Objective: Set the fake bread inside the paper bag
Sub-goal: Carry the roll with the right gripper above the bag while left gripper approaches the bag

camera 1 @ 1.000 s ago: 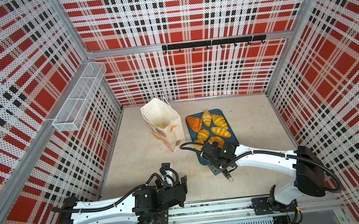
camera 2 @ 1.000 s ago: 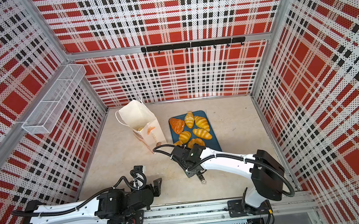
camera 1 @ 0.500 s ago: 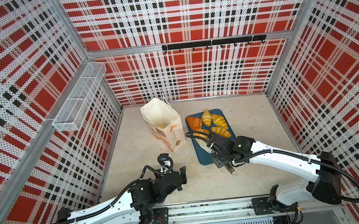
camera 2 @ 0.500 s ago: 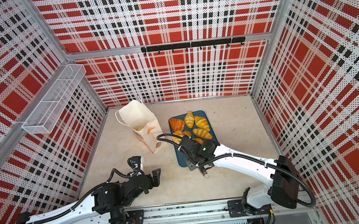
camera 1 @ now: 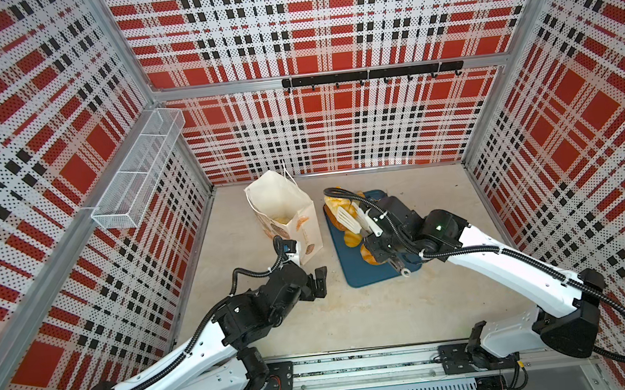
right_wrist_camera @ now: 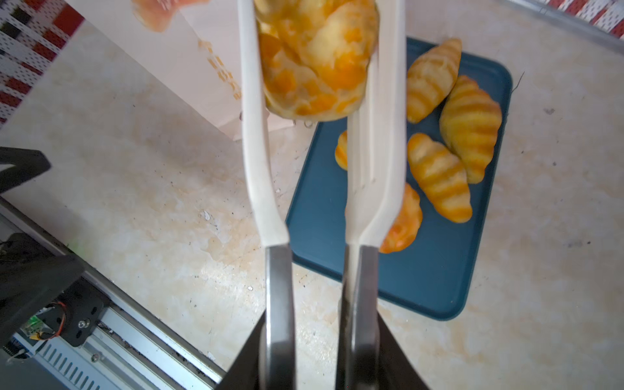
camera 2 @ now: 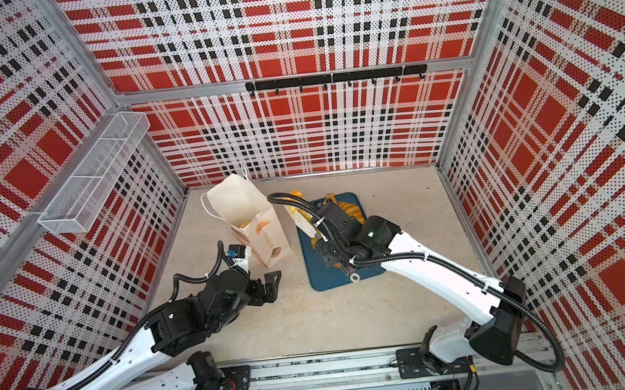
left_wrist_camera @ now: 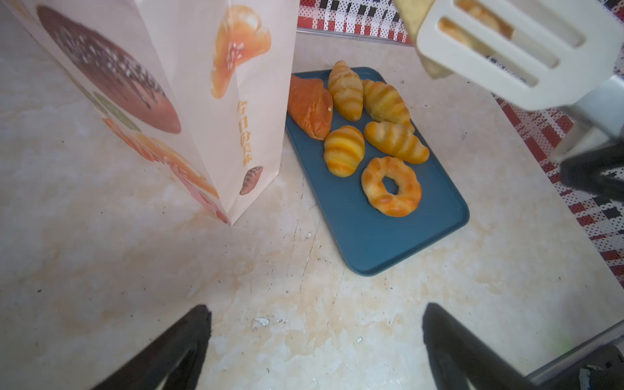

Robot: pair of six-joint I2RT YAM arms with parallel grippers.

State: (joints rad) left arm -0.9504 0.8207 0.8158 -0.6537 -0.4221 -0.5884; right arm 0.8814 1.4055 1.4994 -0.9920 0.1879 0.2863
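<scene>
The cream paper bag (camera 1: 285,210) (camera 2: 244,218) (left_wrist_camera: 189,84) stands open at the back left, and something yellowish shows inside its mouth. Beside it lies a dark-blue tray (camera 1: 365,273) (left_wrist_camera: 388,236) with several pieces of fake bread, among them a ring doughnut (left_wrist_camera: 391,185) and an orange-brown triangular piece (left_wrist_camera: 310,111). My right gripper (right_wrist_camera: 320,337) (camera 1: 371,233) is shut on white tongs (right_wrist_camera: 256,152) (camera 2: 302,222). The tongs clamp a golden bread piece (right_wrist_camera: 317,60) (camera 2: 296,201) in the air between tray and bag. My left gripper (left_wrist_camera: 315,314) (camera 1: 319,281) is open and empty, high over the table in front of the bag.
A white wire basket (camera 1: 137,173) hangs on the left wall. A black hook rail (camera 1: 369,75) runs along the back wall. Plaid panels close in three sides, and the arms' base rail (camera 1: 359,367) runs along the front edge.
The right arm has lifted the tongs with the bread off the tray's near end and carried them farther back, level with the bag. The left arm has reached forward towards the bag's front.
</scene>
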